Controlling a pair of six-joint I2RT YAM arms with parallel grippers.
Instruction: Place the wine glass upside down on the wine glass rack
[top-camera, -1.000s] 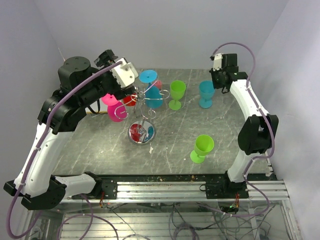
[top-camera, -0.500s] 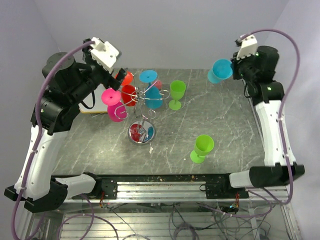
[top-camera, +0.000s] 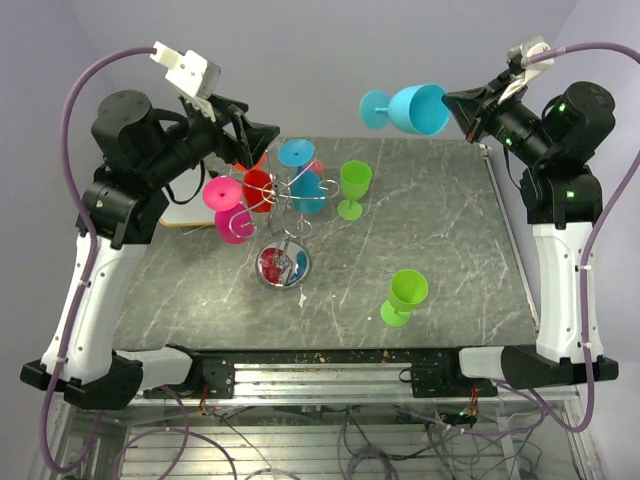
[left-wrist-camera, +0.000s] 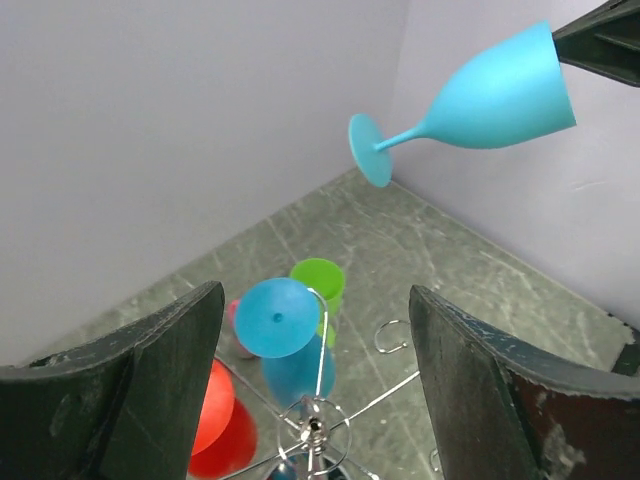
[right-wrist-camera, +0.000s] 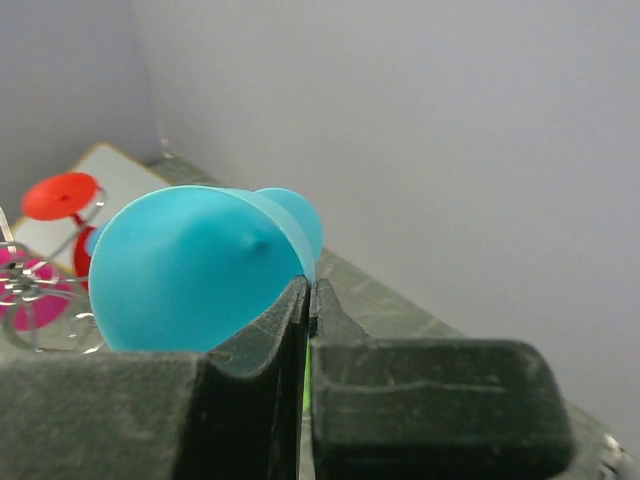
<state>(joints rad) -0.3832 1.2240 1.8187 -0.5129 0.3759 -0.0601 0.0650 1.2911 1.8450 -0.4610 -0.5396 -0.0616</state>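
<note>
My right gripper is shut on the rim of a blue wine glass, held high above the table's back right. The glass lies sideways, its foot toward the left. In the right wrist view the bowl fills the space in front of the closed gripper. The silver wine glass rack stands left of centre. A blue, a red and a pink glass hang upside down on it. My left gripper hovers open above the rack, holding nothing. The carried glass shows at the top right of the left wrist view.
A green glass stands upright just right of the rack. Another green glass stands upright at the front right. A white board lies at the left edge under the left arm. Walls close in the back and both sides.
My right arm lifted the blue glass off the table, tipped it sideways and carried it up. My left arm stayed near the rack.
</note>
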